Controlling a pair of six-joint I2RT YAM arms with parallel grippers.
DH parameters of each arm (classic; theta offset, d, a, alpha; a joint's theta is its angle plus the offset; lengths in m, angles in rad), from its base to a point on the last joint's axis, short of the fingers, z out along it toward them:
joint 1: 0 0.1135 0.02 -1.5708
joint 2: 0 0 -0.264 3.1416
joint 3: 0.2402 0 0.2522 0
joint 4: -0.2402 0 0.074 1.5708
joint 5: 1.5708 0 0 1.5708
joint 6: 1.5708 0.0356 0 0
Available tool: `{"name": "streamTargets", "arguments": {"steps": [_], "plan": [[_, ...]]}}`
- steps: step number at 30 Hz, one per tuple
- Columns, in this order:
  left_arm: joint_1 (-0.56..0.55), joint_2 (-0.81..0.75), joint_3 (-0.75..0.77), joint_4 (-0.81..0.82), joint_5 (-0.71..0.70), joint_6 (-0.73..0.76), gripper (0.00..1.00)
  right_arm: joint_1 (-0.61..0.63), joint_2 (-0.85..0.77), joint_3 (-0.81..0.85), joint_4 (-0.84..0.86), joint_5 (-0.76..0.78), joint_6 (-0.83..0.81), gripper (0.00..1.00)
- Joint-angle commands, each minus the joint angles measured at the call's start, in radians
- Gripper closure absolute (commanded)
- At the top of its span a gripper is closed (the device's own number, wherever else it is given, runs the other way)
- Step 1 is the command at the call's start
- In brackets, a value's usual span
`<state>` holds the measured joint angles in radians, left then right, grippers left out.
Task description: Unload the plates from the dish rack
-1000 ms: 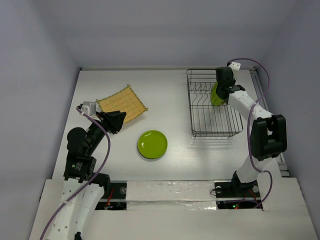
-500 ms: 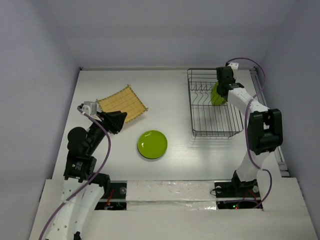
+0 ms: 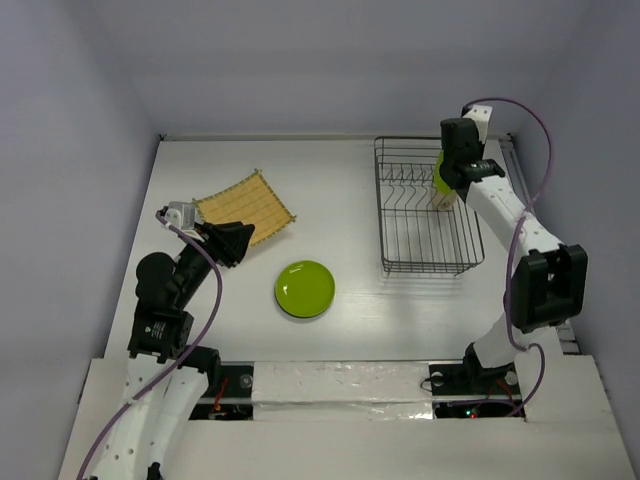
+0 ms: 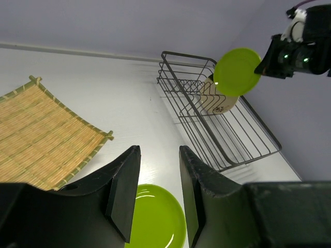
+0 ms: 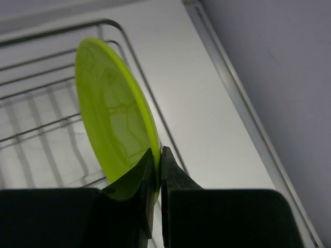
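within right hand (image 5: 158,156), lime plate (image 5: 111,119) rim

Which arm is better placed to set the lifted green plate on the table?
Right. Its gripper is shut on the rim of the green plate, above the rack. The left gripper is open and empty, far off near the mat.

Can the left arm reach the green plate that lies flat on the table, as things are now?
Probably yes. The flat green plate lies on open table just ahead of the left gripper, whose jaws are open, and nothing stands between them.
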<state>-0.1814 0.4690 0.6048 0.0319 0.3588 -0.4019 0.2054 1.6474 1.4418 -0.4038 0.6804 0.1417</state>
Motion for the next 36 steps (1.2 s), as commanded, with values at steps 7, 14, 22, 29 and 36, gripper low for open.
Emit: {"name": "streamTargets", "arguments": {"steps": [7, 14, 22, 29, 36], "plan": [[-0.003, 0.005, 0.046, 0.039, 0.000, 0.003, 0.67, 0.179, -0.276, -0.019, 0.066, -0.296, 0.070, 1.00], [-0.003, 0.008, 0.046, 0.037, 0.000, 0.009, 0.68, 0.396, -0.385, -0.406, 0.351, -0.832, 0.202, 1.00], [0.007, 0.008, 0.046, 0.039, 0.005, 0.006, 0.82, 0.566, -0.284, -0.569, 0.558, -0.972, 0.331, 1.00], [0.007, 0.019, 0.046, 0.039, 0.005, 0.008, 0.79, 0.588, -0.183, -0.601, 0.591, -0.914, 0.355, 0.98], [0.016, 0.011, 0.046, 0.037, 0.003, 0.006, 0.75, 0.597, -0.110, -0.572, 0.533, -0.891, 0.326, 0.85]]}}
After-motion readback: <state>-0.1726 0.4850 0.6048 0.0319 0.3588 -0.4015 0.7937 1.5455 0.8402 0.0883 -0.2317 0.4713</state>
